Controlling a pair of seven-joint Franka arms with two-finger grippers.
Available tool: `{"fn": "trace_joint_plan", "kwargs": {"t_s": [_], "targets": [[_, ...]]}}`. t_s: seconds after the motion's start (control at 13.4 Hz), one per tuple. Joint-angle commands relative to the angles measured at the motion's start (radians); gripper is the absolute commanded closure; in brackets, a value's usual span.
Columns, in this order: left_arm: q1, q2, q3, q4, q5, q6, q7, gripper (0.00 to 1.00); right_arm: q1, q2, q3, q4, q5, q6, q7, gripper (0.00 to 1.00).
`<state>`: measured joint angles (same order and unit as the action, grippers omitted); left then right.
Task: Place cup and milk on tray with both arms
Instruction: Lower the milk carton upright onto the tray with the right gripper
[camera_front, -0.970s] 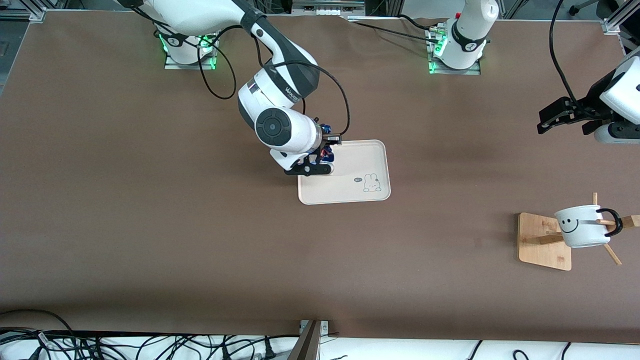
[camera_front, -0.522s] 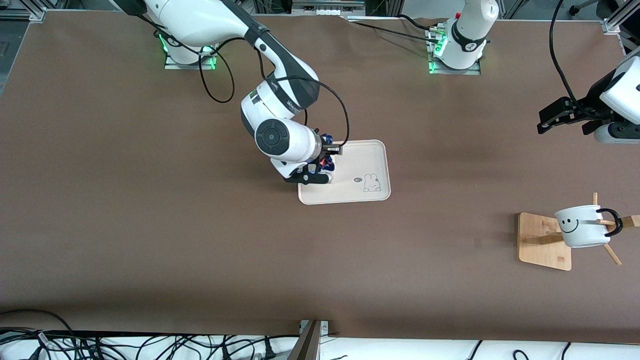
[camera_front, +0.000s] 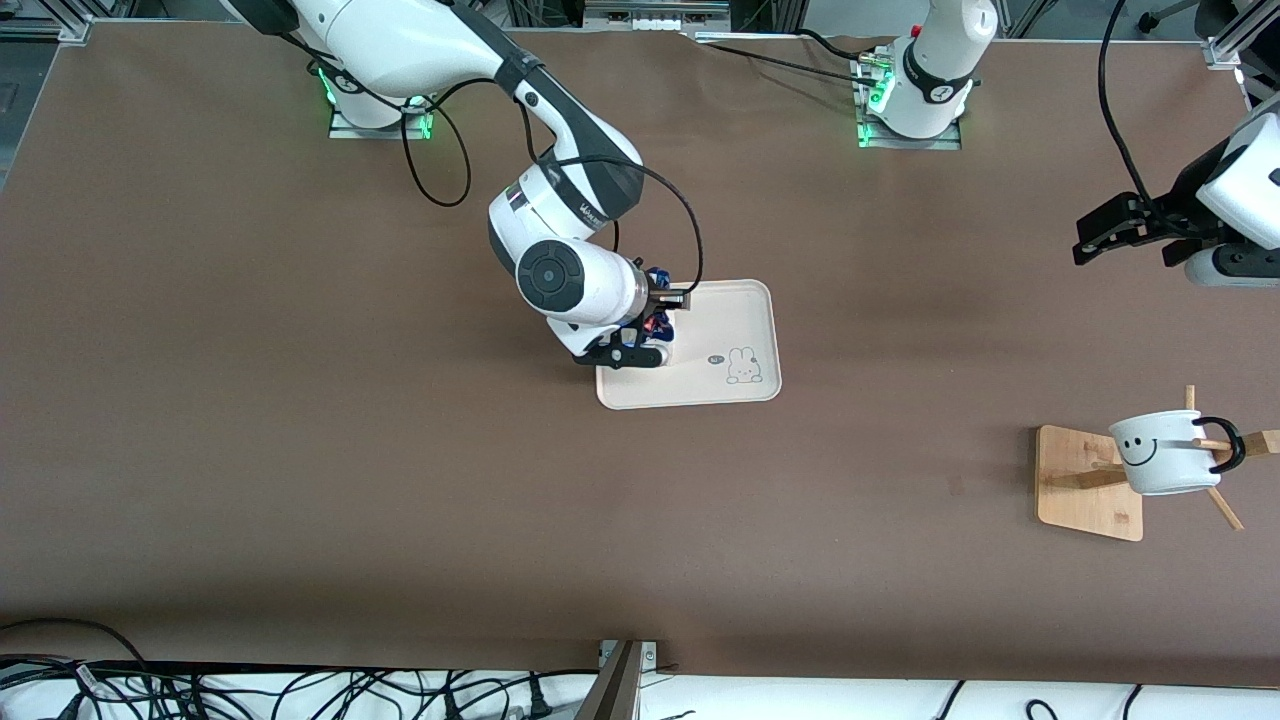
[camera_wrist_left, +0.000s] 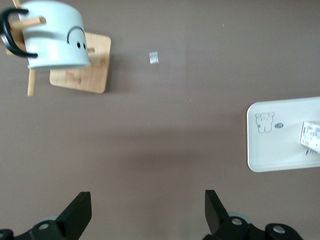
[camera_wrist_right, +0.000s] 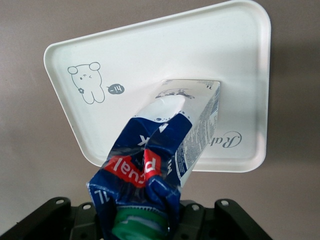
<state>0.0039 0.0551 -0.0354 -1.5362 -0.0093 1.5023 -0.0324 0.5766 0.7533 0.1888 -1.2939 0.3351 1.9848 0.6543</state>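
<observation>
Counted from the tray (camera_front: 735, 320): one tray, cream-white. One milk (camera_front: 657, 312) carton over it. One cup (camera_front: 1165, 452), toward the left arm's end of the table from the tray, hanging on one wooden rack (camera_front: 1088, 483). Two arms, two grippers.

milk (camera_wrist_right: 165, 145): glossy printed paper carton in my right gripper (camera_front: 640, 330)
tray (camera_wrist_right: 125, 60): smooth cream plastic
rack (camera_wrist_left: 82, 75): pale wood

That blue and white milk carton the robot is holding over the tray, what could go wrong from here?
The right gripper holds the blue and white gable-top milk carton by its top, over the cream-white rabbit tray. Let go before the base sits flat, it could topple. It is also near the tray's rim, so it might land half off. The white smiley mug hangs on a wooden peg rack; lifting it could drag the rack.
</observation>
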Motion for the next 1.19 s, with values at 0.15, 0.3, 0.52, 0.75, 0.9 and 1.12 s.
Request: {"fn": "trace_joint_plan", "kwargs": {"t_s": [0.15,0.3,0.52,0.75,0.9,1.12], "targets": [[0.077,0.153,0.002,0.062,-0.006,-0.039,0.005,0.0,0.014,0.034,0.0,0.025,0.01,0.031,0.011,0.0],[0.112,0.227,0.002,0.151,-0.005,-0.04,0.029,0.0,0.011,0.034,-0.002,0.025,0.005,0.037,0.005,0.0],[0.145,0.221,0.0,0.089,-0.004,0.1,-0.001,0.0,0.005,0.002,-0.008,0.036,-0.005,-0.045,0.005,0.0],[0.192,0.2,0.0,-0.007,-0.047,0.313,-0.001,0.0,0.002,-0.049,-0.018,0.053,-0.005,-0.136,0.008,0.0],[0.208,0.132,-0.001,-0.166,-0.049,0.523,-0.062,0.0,0.002,-0.106,-0.023,0.061,-0.004,-0.208,0.01,0.0],[0.211,0.019,-0.006,-0.422,-0.105,0.796,-0.136,0.0,0.002,-0.208,-0.054,0.083,-0.005,-0.334,0.028,0.0]]}}
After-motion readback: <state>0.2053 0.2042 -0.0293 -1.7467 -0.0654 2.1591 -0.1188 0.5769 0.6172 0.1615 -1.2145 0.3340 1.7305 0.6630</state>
